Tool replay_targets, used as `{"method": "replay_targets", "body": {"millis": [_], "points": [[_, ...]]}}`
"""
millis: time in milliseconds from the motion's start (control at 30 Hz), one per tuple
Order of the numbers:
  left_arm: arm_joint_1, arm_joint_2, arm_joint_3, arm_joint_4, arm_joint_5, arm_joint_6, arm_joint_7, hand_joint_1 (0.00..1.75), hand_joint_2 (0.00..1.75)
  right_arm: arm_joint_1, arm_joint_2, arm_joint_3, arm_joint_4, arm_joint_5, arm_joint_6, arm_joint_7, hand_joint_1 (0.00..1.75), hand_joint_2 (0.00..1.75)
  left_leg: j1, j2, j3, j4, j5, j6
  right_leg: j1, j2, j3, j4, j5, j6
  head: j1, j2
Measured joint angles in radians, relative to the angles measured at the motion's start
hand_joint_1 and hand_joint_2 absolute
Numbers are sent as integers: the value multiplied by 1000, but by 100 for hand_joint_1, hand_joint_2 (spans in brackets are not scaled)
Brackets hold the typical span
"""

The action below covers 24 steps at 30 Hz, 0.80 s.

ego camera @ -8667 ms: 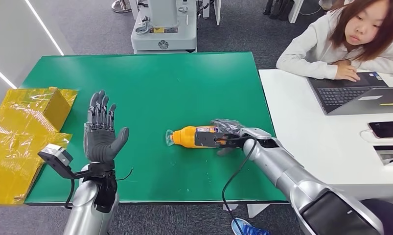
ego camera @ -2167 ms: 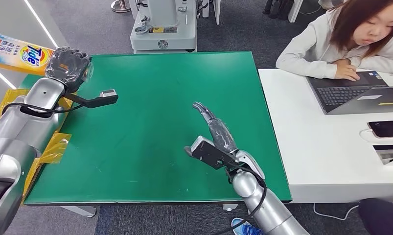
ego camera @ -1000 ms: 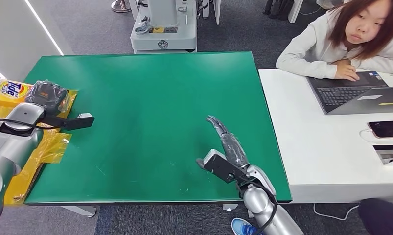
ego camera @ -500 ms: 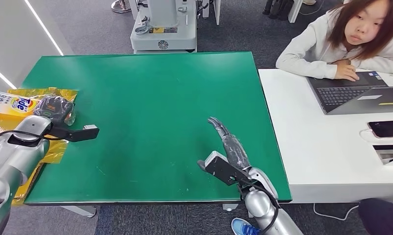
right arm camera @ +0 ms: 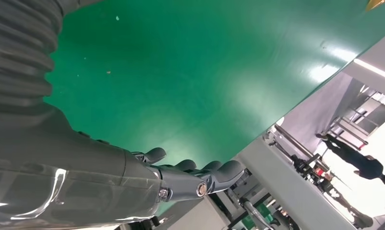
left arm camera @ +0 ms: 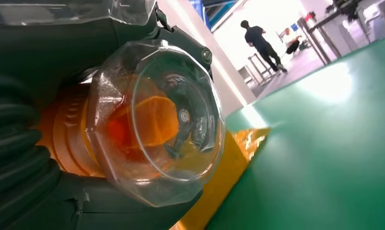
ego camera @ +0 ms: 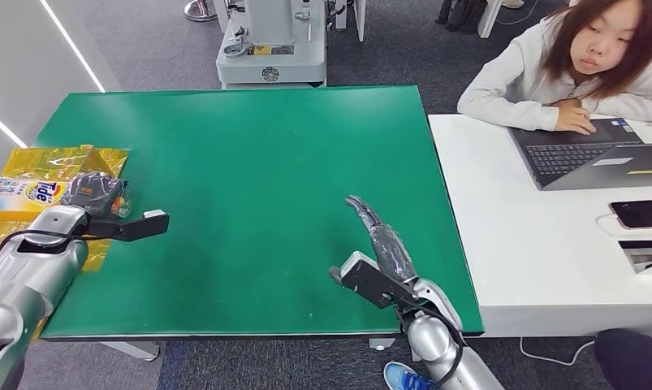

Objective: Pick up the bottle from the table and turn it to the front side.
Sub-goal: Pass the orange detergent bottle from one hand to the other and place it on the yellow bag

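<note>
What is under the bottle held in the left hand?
The bottle, gripped by the left hand, hangs over the yellow box at the green table's edge. The box's inside is not visible.

One orange Tide bottle (ego camera: pixel 14 195), gripped in the left hand (ego camera: pixel 95 193). Two robot hands: that one and the right hand (ego camera: pixel 377 229). One green table (ego camera: pixel 249 154), one white desk (ego camera: pixel 541 236), one yellow box (ego camera: pixel 42 162), one laptop (ego camera: pixel 598 158), one phone (ego camera: pixel 641 214) (dark screen), one seated person (ego camera: pixel 574 65).
</note>
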<state>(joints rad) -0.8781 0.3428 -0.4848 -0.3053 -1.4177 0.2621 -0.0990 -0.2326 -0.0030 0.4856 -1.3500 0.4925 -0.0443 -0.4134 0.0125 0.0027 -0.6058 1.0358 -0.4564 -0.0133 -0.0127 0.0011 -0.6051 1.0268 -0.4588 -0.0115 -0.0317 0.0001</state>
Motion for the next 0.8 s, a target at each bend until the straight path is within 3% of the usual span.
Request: {"method": "replay_targets", "body": {"millis": [800], "points": [[138, -24, 81, 4, 36, 28, 4, 175, 175, -28, -3, 1, 10, 7, 33, -6, 0, 175, 0, 0, 0, 0, 0, 0, 0, 0, 0, 0, 0, 0, 0, 0]]}}
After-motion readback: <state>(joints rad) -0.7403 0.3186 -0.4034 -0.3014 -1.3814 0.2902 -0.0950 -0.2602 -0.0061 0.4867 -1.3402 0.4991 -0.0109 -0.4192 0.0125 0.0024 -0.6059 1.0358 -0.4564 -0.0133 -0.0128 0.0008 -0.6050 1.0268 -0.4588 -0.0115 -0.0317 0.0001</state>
